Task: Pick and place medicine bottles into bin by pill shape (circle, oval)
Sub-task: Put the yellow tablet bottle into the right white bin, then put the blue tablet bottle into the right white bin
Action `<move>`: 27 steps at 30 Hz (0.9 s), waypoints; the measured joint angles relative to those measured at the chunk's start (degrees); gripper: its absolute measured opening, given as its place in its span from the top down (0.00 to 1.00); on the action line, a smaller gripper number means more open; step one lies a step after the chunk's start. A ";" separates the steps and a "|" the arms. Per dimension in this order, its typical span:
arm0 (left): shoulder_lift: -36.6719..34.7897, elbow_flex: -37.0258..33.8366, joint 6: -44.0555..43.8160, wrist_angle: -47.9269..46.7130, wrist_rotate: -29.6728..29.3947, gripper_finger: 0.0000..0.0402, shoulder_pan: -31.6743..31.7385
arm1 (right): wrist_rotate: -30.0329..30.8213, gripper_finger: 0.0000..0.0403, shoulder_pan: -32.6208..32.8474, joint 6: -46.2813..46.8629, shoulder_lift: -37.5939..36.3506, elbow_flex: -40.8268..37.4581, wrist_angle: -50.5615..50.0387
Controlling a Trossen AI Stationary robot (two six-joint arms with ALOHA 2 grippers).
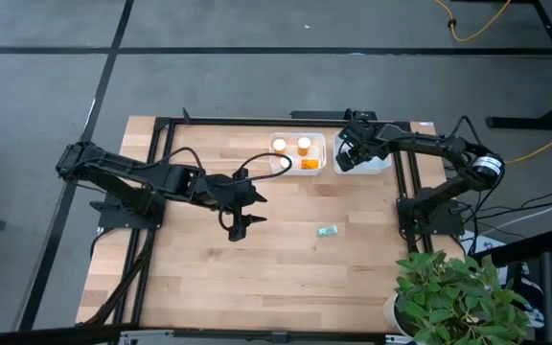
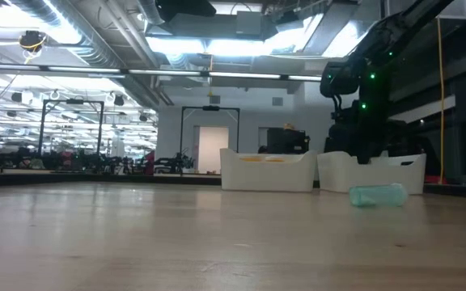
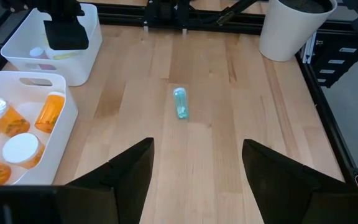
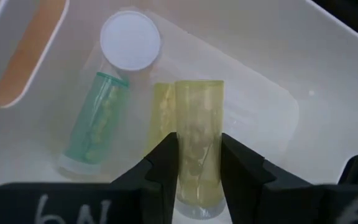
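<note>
R hand grips yellow bottle inside white bin

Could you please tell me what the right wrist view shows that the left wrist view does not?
Only the right wrist view shows the right tool gripping a pale yellow translucent bottle above a lying green-teal translucent bottle and a round white cap.

Only the left wrist view shows the lone teal bottle on the wooden table, and the orange bottles.

Both show the white bin under the right tool.
</note>
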 joint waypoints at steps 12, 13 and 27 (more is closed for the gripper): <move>0.00 0.00 -0.04 0.00 0.00 0.41 0.01 | 0.00 0.63 0.00 0.20 0.00 0.00 0.04; 0.00 0.00 -0.05 -0.01 0.00 0.41 0.00 | -0.01 0.63 0.00 0.13 0.00 0.00 0.13; 0.00 0.00 -0.19 -0.01 0.00 0.41 -0.01 | 3.69 0.60 2.20 0.08 -10.34 0.00 1.36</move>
